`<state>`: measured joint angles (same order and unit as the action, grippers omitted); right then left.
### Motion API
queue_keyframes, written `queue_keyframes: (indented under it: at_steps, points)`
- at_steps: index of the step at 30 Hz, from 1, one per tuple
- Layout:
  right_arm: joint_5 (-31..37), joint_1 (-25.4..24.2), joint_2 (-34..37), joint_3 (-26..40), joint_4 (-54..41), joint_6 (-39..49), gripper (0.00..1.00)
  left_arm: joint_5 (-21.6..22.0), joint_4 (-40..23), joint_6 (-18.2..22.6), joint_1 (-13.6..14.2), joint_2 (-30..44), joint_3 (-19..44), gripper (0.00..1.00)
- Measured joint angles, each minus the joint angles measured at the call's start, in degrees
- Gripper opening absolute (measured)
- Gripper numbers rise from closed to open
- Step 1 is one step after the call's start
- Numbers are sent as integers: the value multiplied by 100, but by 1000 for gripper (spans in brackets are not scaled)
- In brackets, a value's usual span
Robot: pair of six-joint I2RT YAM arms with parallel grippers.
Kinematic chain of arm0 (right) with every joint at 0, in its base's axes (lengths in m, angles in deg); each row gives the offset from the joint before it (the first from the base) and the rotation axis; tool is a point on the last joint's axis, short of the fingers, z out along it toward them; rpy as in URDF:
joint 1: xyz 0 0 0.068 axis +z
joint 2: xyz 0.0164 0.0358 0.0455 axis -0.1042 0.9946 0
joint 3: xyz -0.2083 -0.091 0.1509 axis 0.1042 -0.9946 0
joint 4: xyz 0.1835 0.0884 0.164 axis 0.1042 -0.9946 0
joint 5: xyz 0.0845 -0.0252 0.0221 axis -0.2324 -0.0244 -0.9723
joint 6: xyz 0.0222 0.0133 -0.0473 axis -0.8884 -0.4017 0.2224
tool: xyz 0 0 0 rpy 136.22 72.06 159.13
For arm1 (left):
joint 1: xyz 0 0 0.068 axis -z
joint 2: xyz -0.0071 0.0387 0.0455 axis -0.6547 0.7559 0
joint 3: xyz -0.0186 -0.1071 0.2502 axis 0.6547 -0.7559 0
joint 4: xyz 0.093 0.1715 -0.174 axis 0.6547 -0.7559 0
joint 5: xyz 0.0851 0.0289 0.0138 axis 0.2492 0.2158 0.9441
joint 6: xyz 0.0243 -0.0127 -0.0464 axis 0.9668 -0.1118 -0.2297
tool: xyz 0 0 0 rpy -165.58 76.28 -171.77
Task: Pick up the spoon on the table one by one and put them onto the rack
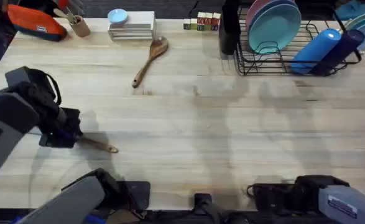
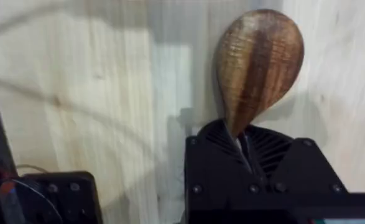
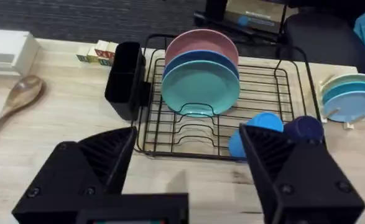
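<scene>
The shorter dark spoon (image 1: 101, 145) lies low over the table (image 1: 194, 124) at the front left. My left gripper (image 1: 61, 134) is shut on its neck. In the left wrist view its oval bowl (image 2: 260, 59) sticks out past the black fingers (image 2: 219, 155) of the left gripper (image 2: 241, 142). The longer spoon (image 1: 150, 57) rests on the table toward the back, also seen as the longer spoon (image 3: 17, 96) from the right wrist. The black wire rack (image 1: 263, 62) with its tall utensil cup (image 1: 229, 28) stands at the back right. My right gripper (image 3: 182, 186) is open near the front edge, facing the rack (image 3: 170, 146).
The rack holds pink and teal plates (image 1: 272, 25) and blue cups (image 1: 325, 50). A stack of white boxes (image 1: 132, 26), a small brown cup (image 1: 79, 26) and an orange pouch (image 1: 36, 23) sit along the back edge. Small blocks (image 1: 201, 23) stand beside the utensil cup.
</scene>
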<state>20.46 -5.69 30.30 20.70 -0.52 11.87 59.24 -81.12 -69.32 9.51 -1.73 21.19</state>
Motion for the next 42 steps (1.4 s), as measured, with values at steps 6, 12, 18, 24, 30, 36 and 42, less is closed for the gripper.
queue_keyframes:
  at_steps: [6, 12, 18, 24, 30, 36, 42]
  points:
    - [0, 0, 0, 0, 0, 0, 996, -429, -139, 346, 276, 106, 540, 43]
    - [-2, 0, 0, 0, 2, 2, 996, -530, -131, 509, 816, 111, 1383, 41]
    - [0, 0, 0, 0, 2, 2, 996, -550, 248, 548, 1547, 111, 1985, 42]
    - [-2, 0, 0, 0, 2, 0, 996, -561, 1411, 649, 2518, 111, 2220, 41]
    - [0, 0, 0, 0, 2, 2, 996, -500, 2984, 770, 3660, 115, 2229, 41]
    - [-1, 0, 0, 0, 2, 2, 996, -288, 4708, 2163, 5060, 119, 2240, 41]
    - [-1, 0, 0, 0, 2, 2, 996, -285, 4925, 3364, 5622, 121, 2240, 40]
